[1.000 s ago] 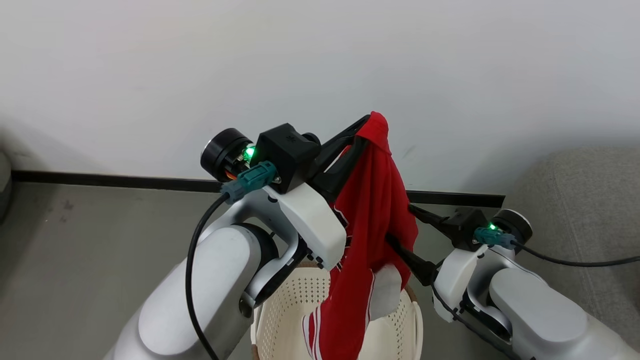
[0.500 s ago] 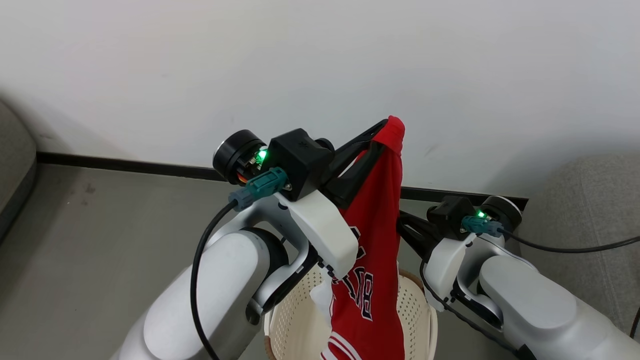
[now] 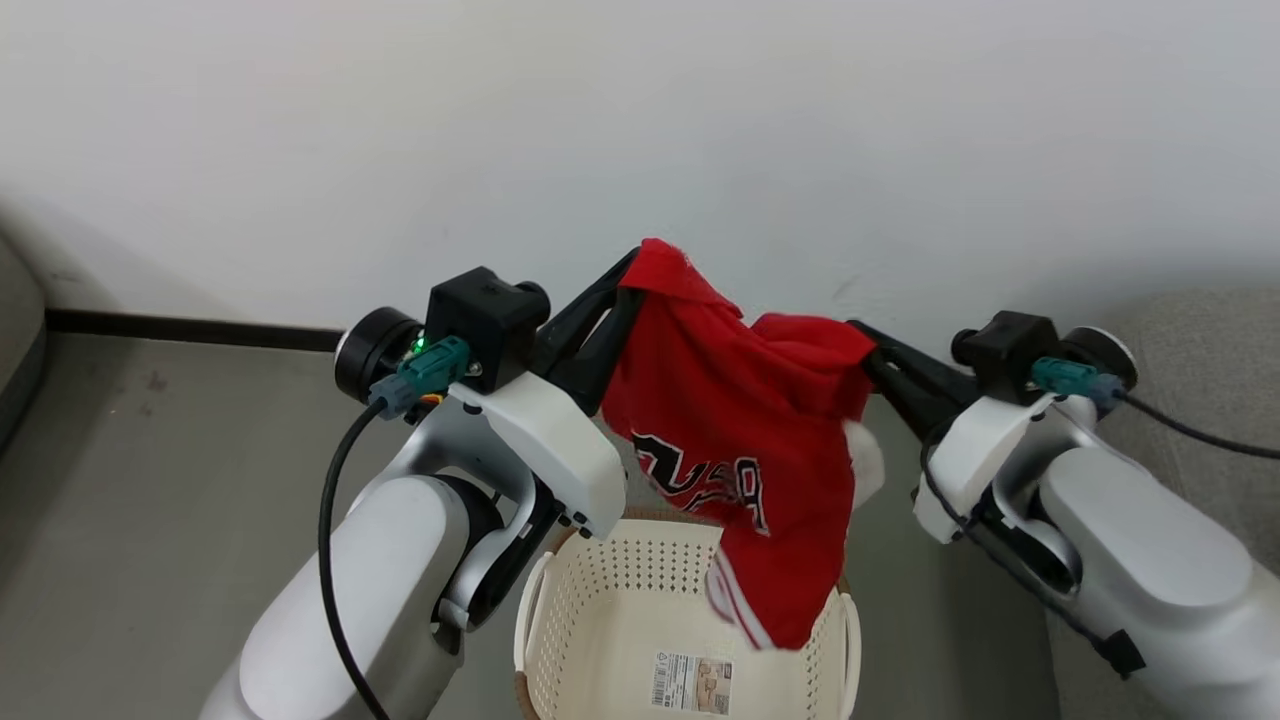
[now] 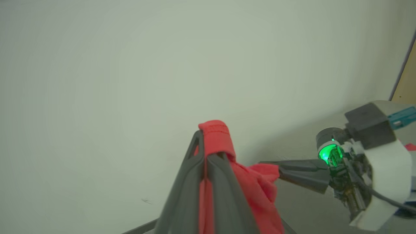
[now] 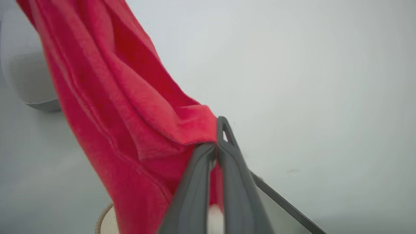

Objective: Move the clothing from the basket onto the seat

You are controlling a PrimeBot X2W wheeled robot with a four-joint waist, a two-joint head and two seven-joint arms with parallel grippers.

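A red jersey, the clothing (image 3: 740, 420), hangs stretched between my two grippers above the basket (image 3: 610, 610). My left gripper (image 3: 632, 268) is shut on its upper left edge, with the cloth (image 4: 216, 136) pinched at the fingertips. My right gripper (image 3: 862, 340) is shut on the jersey's right edge, where the fabric (image 5: 156, 107) folds into the closed jaws. Black-and-white lettering shows on the jersey's front. The cream perforated basket stands on the floor below, a label on its bottom, and the jersey's lower hem hangs over its right rim. The grey seat (image 3: 1200, 360) rises at the right edge.
A pale wall with a dark baseboard (image 3: 190, 330) runs behind the arms. Grey floor (image 3: 150, 480) spreads to the left of the basket. Another grey upholstered edge (image 3: 15, 330) shows at the far left. A black cable (image 3: 335, 560) loops along my left forearm.
My right gripper has shut on the jersey and moved up and to the right, spreading the cloth between both grippers. The jersey has risen almost clear of the basket. The head view has shifted.
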